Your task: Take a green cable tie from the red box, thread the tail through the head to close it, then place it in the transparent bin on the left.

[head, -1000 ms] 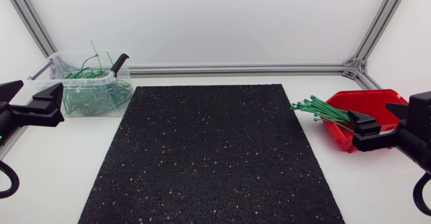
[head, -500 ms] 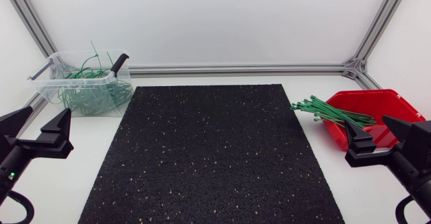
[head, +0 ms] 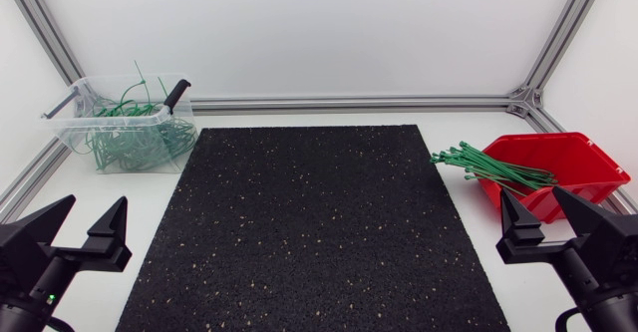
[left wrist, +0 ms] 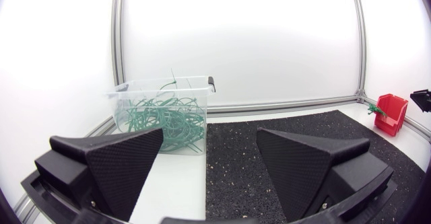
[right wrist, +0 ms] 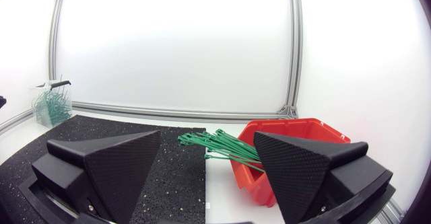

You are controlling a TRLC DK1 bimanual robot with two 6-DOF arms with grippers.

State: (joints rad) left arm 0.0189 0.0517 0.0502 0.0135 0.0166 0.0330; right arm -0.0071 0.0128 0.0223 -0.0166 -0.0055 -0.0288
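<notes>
Overhead, green cable ties (head: 488, 166) lie lengthwise left-right, spilling from the red box (head: 583, 158) just beyond the released right pincer (head: 530, 196); left wrist, its released left pincer (left wrist: 209, 140) sits well away; right wrist, ties dead ahead.

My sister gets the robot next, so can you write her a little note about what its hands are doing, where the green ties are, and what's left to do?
Left gripper: open, empty, beside the near left corner of the black mat.
Right gripper: open, empty, just in front of the red box.
Green cable ties: a straight bundle in the red box, poking out over its rim toward the mat.
Transparent bin: far left, already holding a tangle of looped ties.
Done: nothing picked for this round.
Left: grab one tie, thread tail through head, drop it in the bin.
</notes>
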